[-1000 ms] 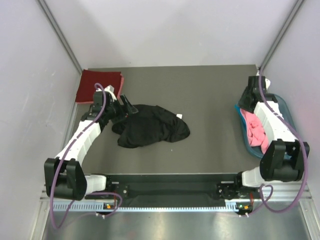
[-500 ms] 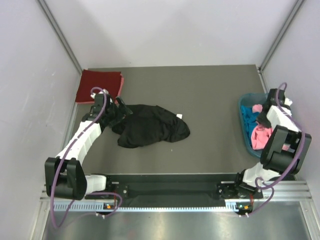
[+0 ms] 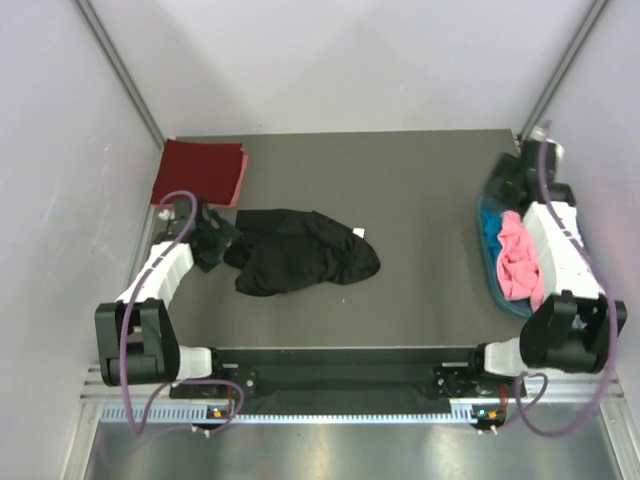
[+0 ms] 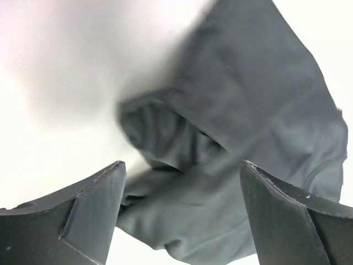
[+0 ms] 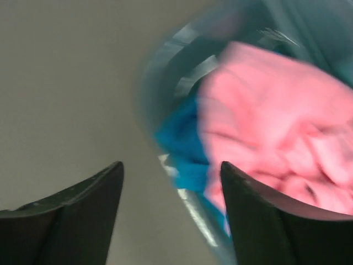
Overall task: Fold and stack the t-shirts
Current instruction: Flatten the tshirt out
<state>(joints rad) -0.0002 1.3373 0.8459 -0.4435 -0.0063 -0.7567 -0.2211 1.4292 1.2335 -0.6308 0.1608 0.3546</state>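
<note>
A large black t-shirt [image 3: 300,252] lies crumpled on the table, left of centre. My left gripper [image 3: 220,240] hovers open at its left edge. In the left wrist view the black cloth [image 4: 248,110] fills the space below the gripper [image 4: 182,171], and nothing is pinched. A folded dark red t-shirt [image 3: 198,172] rests at the far left corner on a pink one [image 3: 241,180]. A pink t-shirt [image 3: 520,262] and a blue t-shirt [image 3: 490,230] lie in the teal basket [image 3: 488,270]. My right gripper [image 3: 506,186] is open over the basket's far end; the right wrist view [image 5: 171,171] shows it empty above the pink [image 5: 276,121] and blue [image 5: 182,143] cloth.
The teal basket rim [image 5: 204,221] sits against the right wall. Grey walls close in on the left, right and back. Dark tabletop [image 3: 420,190] stretches between the black shirt and the basket.
My right gripper has opened and swung from the basket's right side to its far end. My left gripper has drawn back to the left, off the black shirt's edge.
</note>
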